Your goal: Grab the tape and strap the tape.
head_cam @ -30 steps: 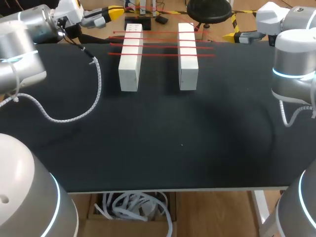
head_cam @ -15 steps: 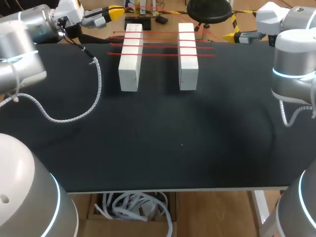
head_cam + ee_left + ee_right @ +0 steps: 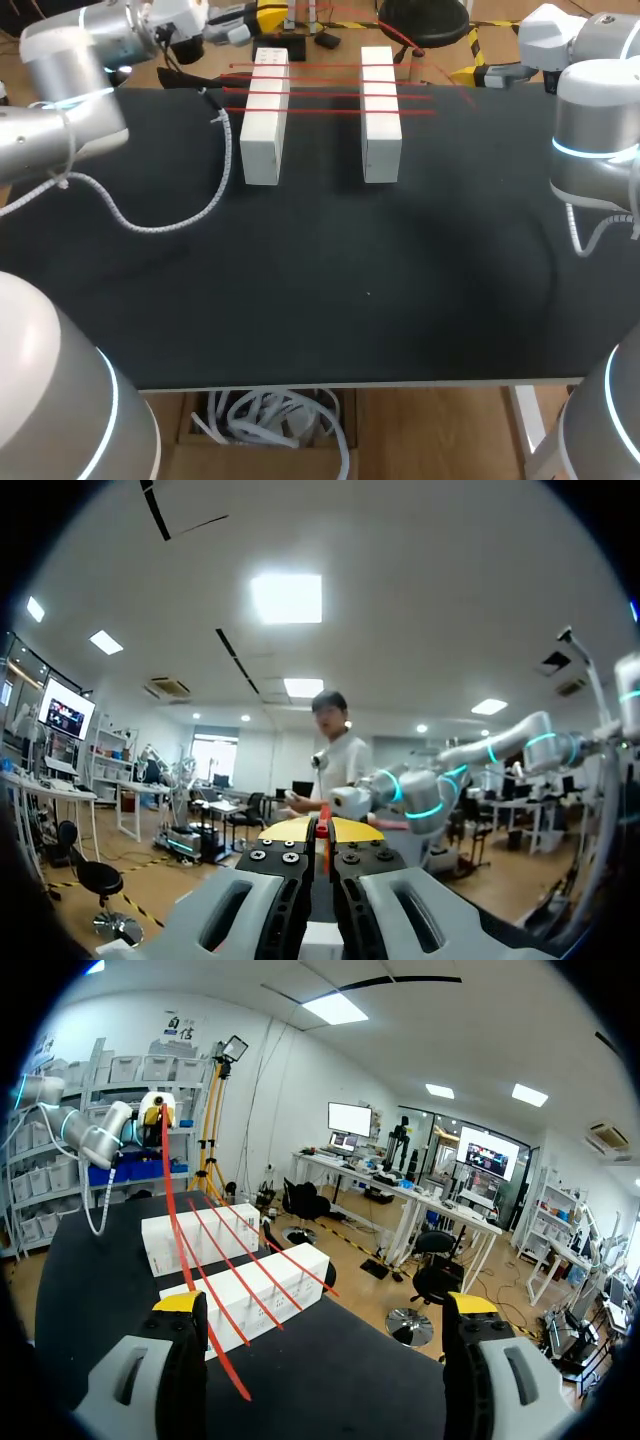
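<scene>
the left claw [image 3: 270, 16], pinched shut on the red tape [image 3: 323, 825] beyond the worktop's [image 3: 400, 250] far edge, should pull it taut and lay it square across both white blocks [image 3: 262, 120], toward the open right claw [image 3: 325, 1305].

Black-topped table [image 3: 420, 300], pale front edge

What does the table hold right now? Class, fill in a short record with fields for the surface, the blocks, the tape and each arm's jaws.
surface: black table
blocks: two white blocks, side by side, apart
tape: red tape, several strands stretched across both blocks
left arm: at the table's far edge, jaws shut on a strand of the red tape
right arm: at the far right corner, jaws open, holding nothing
</scene>
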You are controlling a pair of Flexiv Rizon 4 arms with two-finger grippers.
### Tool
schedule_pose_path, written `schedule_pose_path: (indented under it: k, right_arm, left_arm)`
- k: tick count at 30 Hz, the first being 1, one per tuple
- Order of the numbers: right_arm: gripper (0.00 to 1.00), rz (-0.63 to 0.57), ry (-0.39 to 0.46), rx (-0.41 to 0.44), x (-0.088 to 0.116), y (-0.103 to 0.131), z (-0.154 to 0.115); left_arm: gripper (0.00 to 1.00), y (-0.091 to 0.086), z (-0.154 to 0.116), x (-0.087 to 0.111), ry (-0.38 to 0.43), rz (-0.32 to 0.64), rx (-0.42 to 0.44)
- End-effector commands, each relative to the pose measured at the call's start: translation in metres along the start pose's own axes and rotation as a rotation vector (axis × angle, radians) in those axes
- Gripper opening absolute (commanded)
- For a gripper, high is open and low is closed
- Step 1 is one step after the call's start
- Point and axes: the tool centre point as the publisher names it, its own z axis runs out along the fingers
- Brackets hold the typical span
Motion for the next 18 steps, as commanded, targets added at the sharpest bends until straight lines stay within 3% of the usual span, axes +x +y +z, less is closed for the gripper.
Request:
schedule_pose_path:
  k: [1,14,18]
  right_arm:
    - [1.0,0.0,0.0,0.0,0.0,0.0,0.0]
    - [1.0,0.0,0.0,0.0,0.0,0.0,0.0]
    - [1.0,0.0,0.0,0.0,0.0,0.0,0.0]
  left_arm:
    - [0.0,0.004,0.011,-0.01,0.059,0.003,0.008]
    - [0.0,0.014,0.022,0.003,-0.036,-0.041,-0.021]
    - [0.0,0.017,0.026,0.01,-0.025,-0.035,-0.003]
